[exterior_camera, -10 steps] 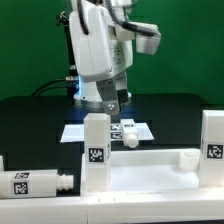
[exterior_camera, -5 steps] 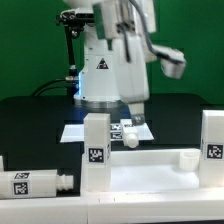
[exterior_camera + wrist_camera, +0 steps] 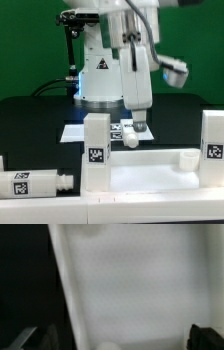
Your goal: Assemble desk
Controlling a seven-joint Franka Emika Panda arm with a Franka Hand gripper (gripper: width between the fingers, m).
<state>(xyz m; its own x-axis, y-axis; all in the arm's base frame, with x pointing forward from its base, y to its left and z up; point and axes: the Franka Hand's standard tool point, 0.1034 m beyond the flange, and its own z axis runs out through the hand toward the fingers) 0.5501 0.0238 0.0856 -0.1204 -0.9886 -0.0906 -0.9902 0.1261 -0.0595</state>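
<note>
Desk tabletop (image 3: 150, 172), a flat white panel, lies across the lower centre and lower right of the exterior view on the black worktop (image 3: 35, 115). One chunky white leg (image 3: 96, 135) stands upright at the panel's left end, a black-and-white tag on its near face. A second tagged leg (image 3: 213, 130) stands upright at the frame's right edge. A third leg (image 3: 35, 183) lies on its side in the lower left corner, its round peg pointing toward the panel. The white Franka arm (image 3: 110, 60) fills the upper centre against a green backdrop (image 3: 30, 50), and its jaws reach down at mid-frame, above the tabletop. They hang higher than a small white block (image 3: 129, 140) that sits by the marker board (image 3: 78, 131); they do not touch the block. In the wrist view a blurred white surface (image 3: 130, 286) fills most of the picture beside a black strip. Two dark fingertips (image 3: 28, 336) show at opposite edges, so the jaws stand wide open with nothing held between them. What the white surface is cannot be told.
</note>
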